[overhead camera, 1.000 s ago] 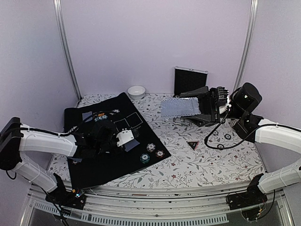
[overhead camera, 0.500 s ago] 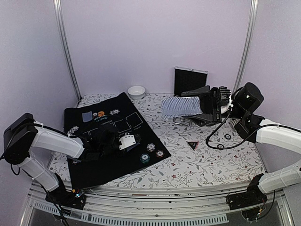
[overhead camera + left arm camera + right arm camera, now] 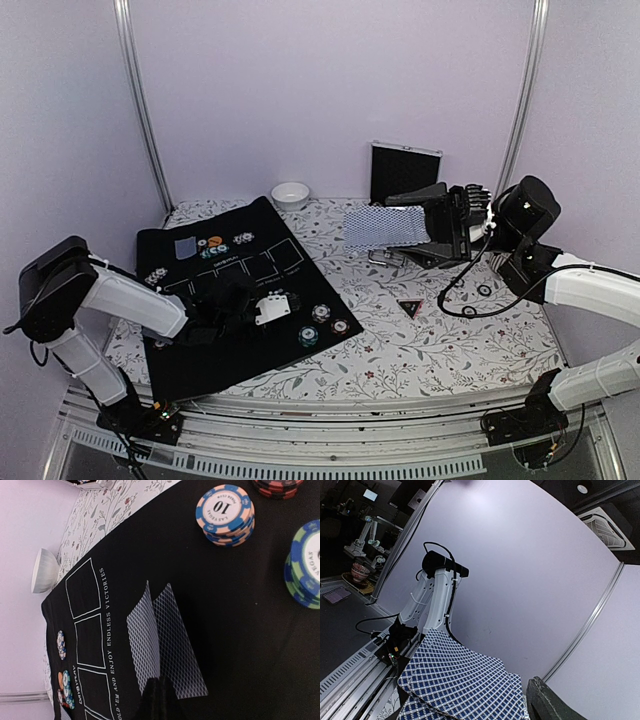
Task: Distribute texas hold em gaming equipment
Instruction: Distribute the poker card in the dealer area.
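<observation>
A black mat (image 3: 240, 355) lies at the left of the table. Two playing cards (image 3: 165, 640) with patterned backs are there, at least one tilted up off the mat. My left gripper (image 3: 276, 307) (image 3: 159, 696) is shut, its tips at the near edge of these cards. Just beyond them stand poker chip stacks: blue (image 3: 226, 514), green (image 3: 306, 565) and red (image 3: 277, 485), seen from above too (image 3: 320, 314). My right gripper (image 3: 440, 232) is raised at the right, part open around a fan of playing cards (image 3: 385, 228) (image 3: 460, 685). The black-red triangular marker (image 3: 410, 308) lies on the flowered cloth.
More chips (image 3: 213, 247) and a single card (image 3: 185, 247) sit at the mat's far end. A white bowl (image 3: 290, 194) (image 3: 44, 570) and an upright black case (image 3: 405, 172) stand by the back wall. Small black rings (image 3: 484, 291) and a cable lie at the right.
The left arm's elbow has swung inward and its gripper has come down towards the mat, covering the card that showed beside it. The right arm has barely moved.
</observation>
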